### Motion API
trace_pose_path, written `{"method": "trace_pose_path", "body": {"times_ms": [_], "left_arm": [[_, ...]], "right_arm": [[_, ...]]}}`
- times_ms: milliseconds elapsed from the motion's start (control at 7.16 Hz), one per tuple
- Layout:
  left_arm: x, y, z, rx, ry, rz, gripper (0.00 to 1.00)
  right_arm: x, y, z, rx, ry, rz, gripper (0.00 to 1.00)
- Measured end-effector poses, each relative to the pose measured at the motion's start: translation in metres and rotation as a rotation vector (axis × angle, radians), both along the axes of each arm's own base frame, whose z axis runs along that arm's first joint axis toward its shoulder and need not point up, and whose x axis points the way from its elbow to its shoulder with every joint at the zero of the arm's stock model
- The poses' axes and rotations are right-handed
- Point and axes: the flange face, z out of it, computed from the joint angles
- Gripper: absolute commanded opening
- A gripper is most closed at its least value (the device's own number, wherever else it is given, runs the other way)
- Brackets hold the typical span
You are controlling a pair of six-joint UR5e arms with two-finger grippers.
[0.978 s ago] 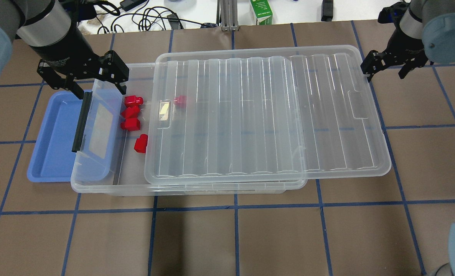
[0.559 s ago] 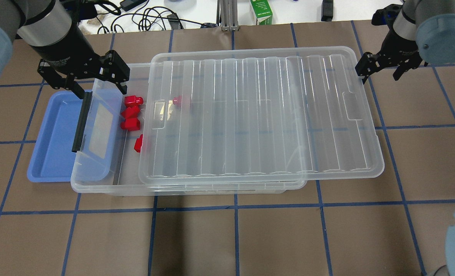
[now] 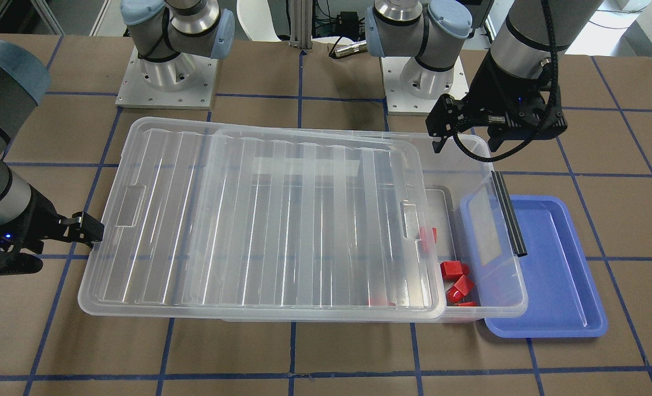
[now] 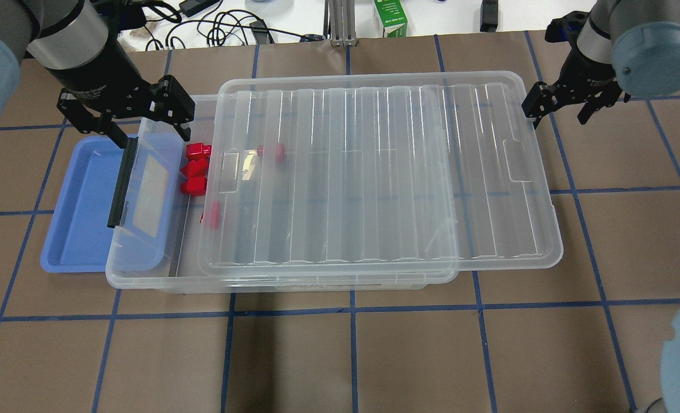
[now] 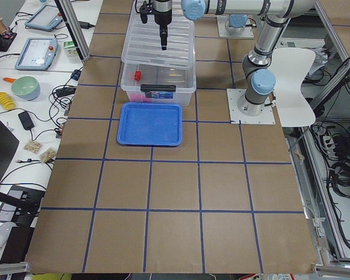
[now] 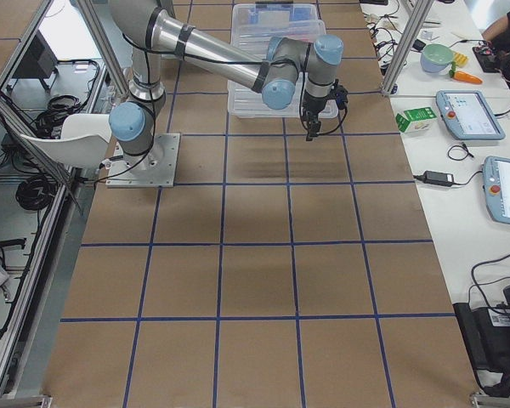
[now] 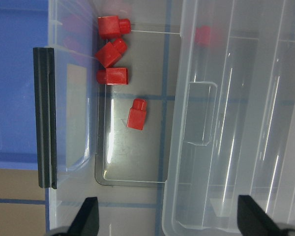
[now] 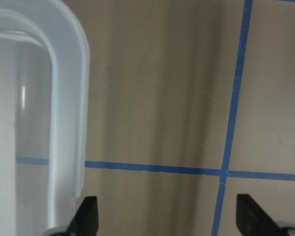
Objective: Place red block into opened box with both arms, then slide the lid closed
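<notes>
Clear lid [image 4: 374, 172] covers most of the box [image 4: 145, 282]; red blocks [image 4: 195, 169] lie inside at the uncovered end; right claw [image 4: 559, 108], open, butts the lid's short edge, likely to push it shut; left claw [image 4: 148, 129] hovers open, empty.

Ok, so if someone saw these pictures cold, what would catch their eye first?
Probably the big clear ribbed plastic lid, lying over most of the shallow clear plastic box mid-table, with only its end on the robot's left uncovered. Next, the small bright red blocks in that gap, next to the blue plastic tray. The black left gripper hangs open over that end; the right gripper is open at the lid's far short edge.
</notes>
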Motion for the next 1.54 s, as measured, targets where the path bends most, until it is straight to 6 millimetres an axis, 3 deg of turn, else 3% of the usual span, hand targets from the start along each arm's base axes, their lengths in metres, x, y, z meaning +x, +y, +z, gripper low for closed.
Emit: {"method": "trace_pose_path", "body": {"times_ms": [1117,1536], "left_arm": [[0.000,0.000,0.001,-0.003,-0.001,0.003,1.00],[0.000,0.000,0.001,-0.002,-0.003,0.002,1.00]], "right_arm": [[0.022,-0.001,-0.012,0.031,-0.014,0.014,1.00],[0.040,-0.002,-0.015,0.035,-0.012,0.031,1.00]]}}
